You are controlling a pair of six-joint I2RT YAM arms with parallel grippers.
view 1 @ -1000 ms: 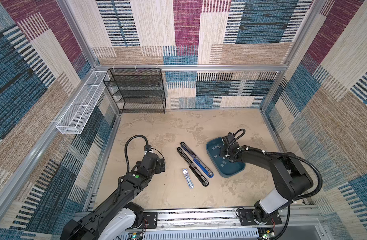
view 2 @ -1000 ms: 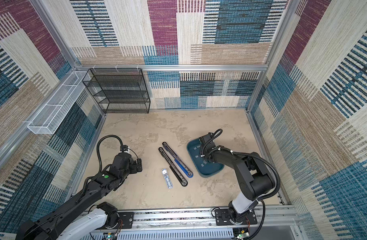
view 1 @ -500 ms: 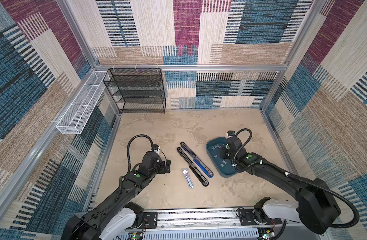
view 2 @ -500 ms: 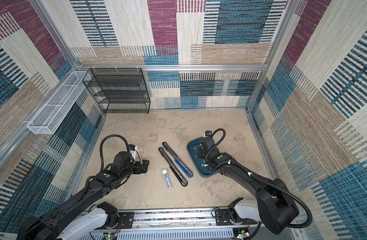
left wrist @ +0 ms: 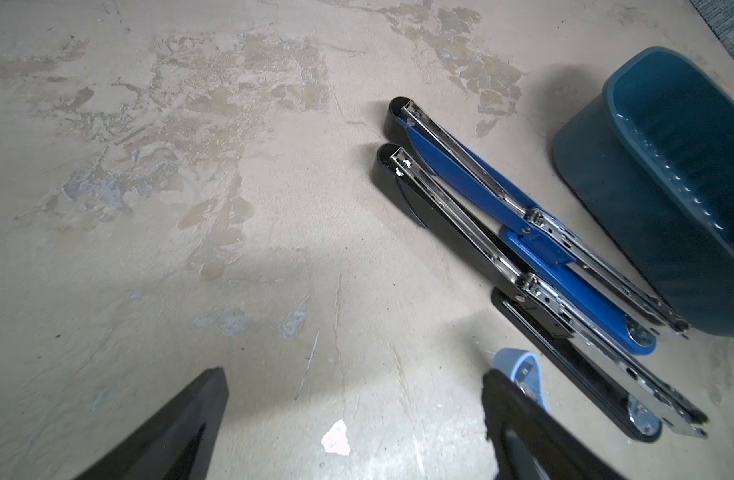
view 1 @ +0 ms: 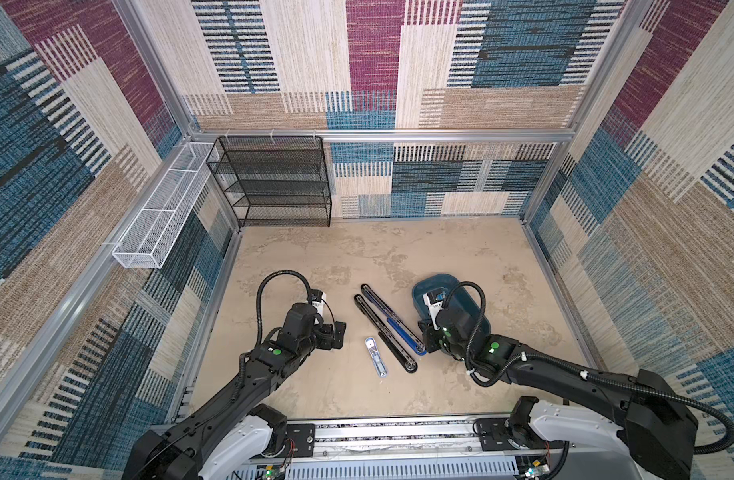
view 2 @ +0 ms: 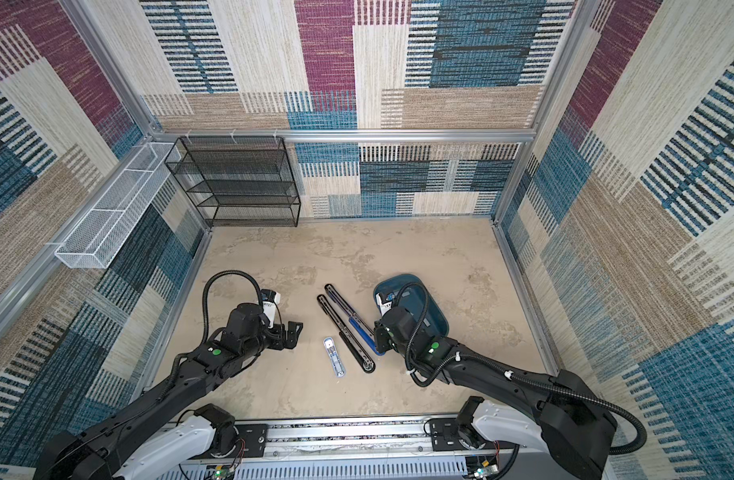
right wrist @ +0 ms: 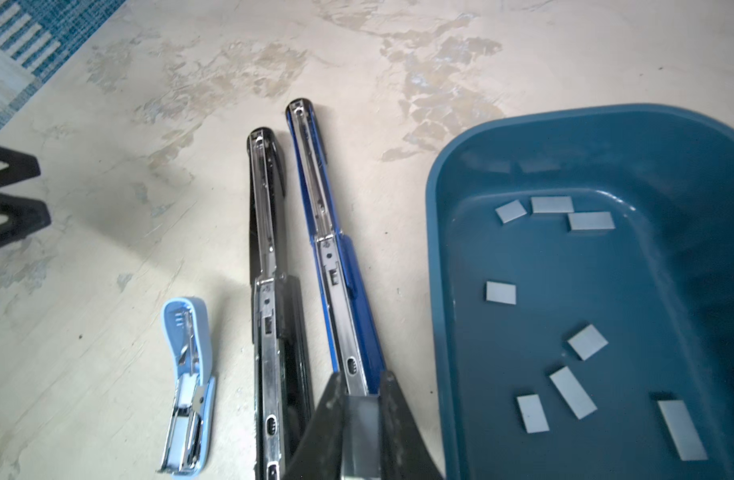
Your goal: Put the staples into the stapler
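Observation:
Three staplers lie open on the table: a blue stapler [right wrist: 315, 187] [view 1: 402, 331], a black stapler [right wrist: 265, 199] [view 1: 384, 334] beside it, and a small light-blue stapler [right wrist: 189, 332] [view 1: 375, 357]. Several loose staples [right wrist: 500, 293] lie in the dark teal tray [right wrist: 436, 249] [view 1: 436, 286]. My right gripper [right wrist: 362, 380] [view 1: 425, 337] is shut on a grey strip of staples [right wrist: 361, 432], right above the near end of the blue stapler's metal channel. My left gripper [left wrist: 355, 376] [view 1: 338, 332] hangs open and empty over bare table, left of the staplers.
A black wire shelf [view 1: 274, 183] stands at the back left and a white wire basket [view 1: 162, 220] hangs on the left wall. Patterned walls close in the table on three sides.
My right gripper has left the tray and come to the near end of the blue stapler. My left gripper has drifted a little right, towards the staplers.

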